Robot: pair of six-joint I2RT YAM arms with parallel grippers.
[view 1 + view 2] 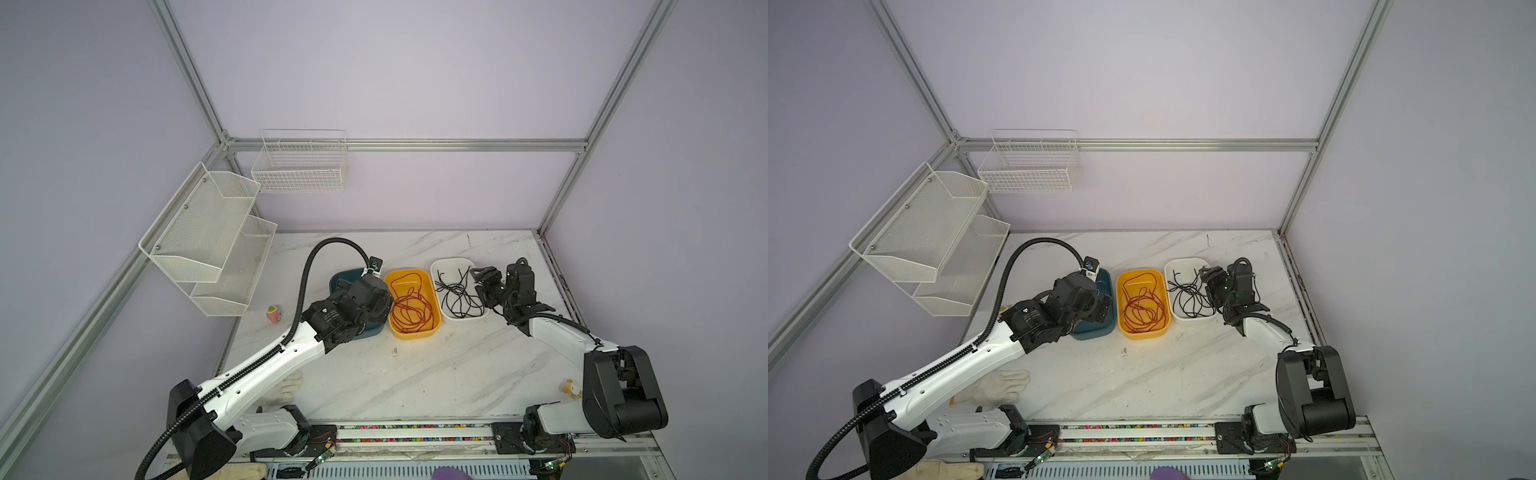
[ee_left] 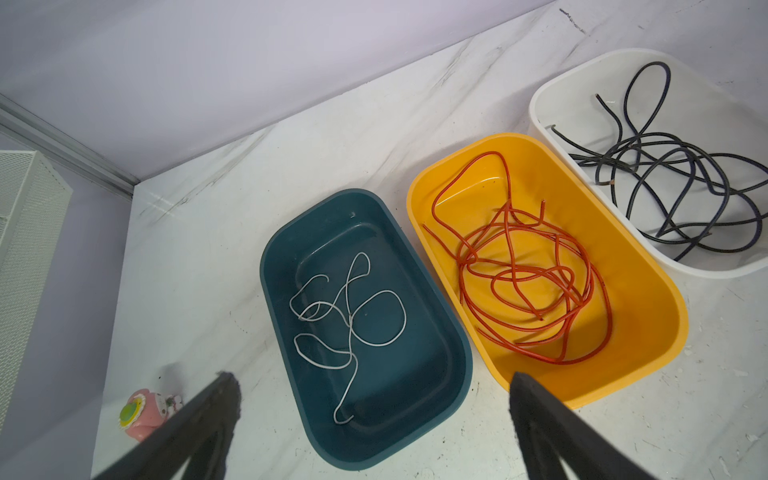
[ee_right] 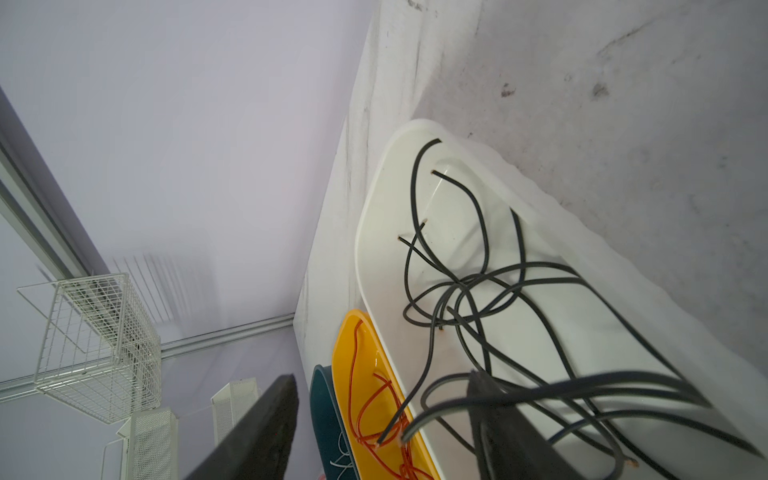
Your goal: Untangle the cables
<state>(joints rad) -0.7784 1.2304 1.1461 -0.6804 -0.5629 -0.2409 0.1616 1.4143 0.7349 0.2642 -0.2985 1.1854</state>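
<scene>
Right end effector (image 3: 382, 376) stood half-open among black cables (image 3: 461, 286) in the white bin (image 3: 376, 183), nothing clearly gripped, and I reckoned it wanted one free end, not the knot, while left end effector (image 2: 374, 376) gaped empty.

White cable (image 2: 351, 320) in teal tub (image 2: 399, 395), orange-red cables (image 2: 519, 278) in yellow tub (image 2: 648, 332), black cables (image 2: 669, 162) in white tub (image 2: 582, 91), grey-veined white marble tabletop (image 2: 208, 249), lilac walls (image 1: 415, 62).

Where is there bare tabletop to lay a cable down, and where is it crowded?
Widest patch: the table in front of the three bins, between left arm, right arm and front rail. A narrower strip runs behind the bins to the back wall. Crowded: the teal bin, yellow bin, white bin row, left gripper over the teal, right gripper at the white.
</scene>
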